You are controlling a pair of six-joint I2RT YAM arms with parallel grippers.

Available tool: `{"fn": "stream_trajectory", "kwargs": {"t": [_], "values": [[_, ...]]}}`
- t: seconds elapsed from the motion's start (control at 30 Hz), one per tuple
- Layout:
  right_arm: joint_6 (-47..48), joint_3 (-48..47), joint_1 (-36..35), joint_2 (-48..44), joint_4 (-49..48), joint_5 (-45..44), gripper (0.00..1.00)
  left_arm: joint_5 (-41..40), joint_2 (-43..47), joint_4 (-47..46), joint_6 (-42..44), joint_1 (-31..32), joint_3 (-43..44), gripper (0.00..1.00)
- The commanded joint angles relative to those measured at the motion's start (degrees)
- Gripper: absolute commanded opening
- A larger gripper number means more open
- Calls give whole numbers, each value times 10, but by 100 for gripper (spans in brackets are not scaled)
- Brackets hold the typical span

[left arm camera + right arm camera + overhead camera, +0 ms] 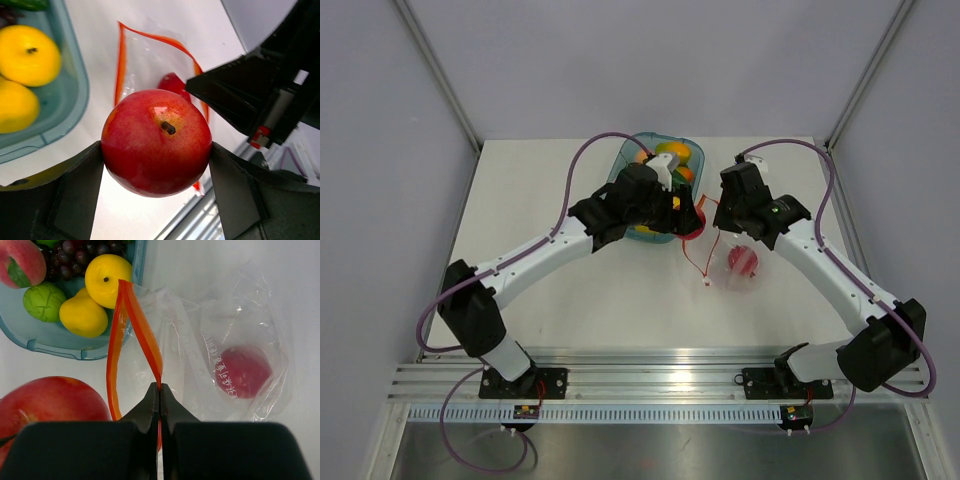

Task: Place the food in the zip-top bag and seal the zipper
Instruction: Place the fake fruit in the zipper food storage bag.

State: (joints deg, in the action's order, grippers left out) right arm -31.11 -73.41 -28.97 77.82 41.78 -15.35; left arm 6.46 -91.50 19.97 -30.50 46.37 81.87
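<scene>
Table point(570, 290): white work surface under both arms.
Left gripper point(156, 150): jaws set wide, grasping the red apple by its sides, between tray and bag mouth.
Right gripper point(159, 390): jaws clenched on one lip of the red-orange strip, holding the mouth lifted.
Blue tray point(50, 347): at the far centre of the table, holding yellow fruits point(107, 272), a lime point(44, 301), a peach point(20, 262) and grapes point(80, 257).
Zip-top bag point(210, 335): lies on the table just right of the tray, with its mouth facing the tray.
Held apple point(156, 142): outside the bag, just before the mouth.
Bagged apple point(243, 371): inside, at the closed end.
Zipper point(142, 335): lips parted in a narrow loop, unsealed.
Step in hand: loading a second apple; several pieces of food remain in the tray, so the task appears to be at an early stage.
Next move: carry the apple through the gap between the lips. The gap looks narrower than the fruit, so aim centrally, enter low, and release only once the apple is past the strip.
</scene>
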Motion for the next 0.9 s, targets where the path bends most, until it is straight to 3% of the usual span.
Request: {"fn": "stream_trajectory", "kwargs": {"t": [0.0, 0.17, 0.57, 0.7, 0.87], "values": [[-5, -27, 2, -15, -20, 11, 0, 85, -6, -72, -25, -5, -7, 48], [-8, -27, 2, -28, -19, 22, 0, 124, -31, -98, -44, -4, -16, 48], [-21, -19, 2, -94, -25, 69, 0, 132, -69, -104, -57, -4, -2, 48], [-25, -15, 2, -95, -21, 60, 0, 138, -75, -88, -49, -3, 15, 76], [-26, 0, 2, -89, -13, 32, 0, 155, -46, -85, -38, -2, 4, 87]]}}
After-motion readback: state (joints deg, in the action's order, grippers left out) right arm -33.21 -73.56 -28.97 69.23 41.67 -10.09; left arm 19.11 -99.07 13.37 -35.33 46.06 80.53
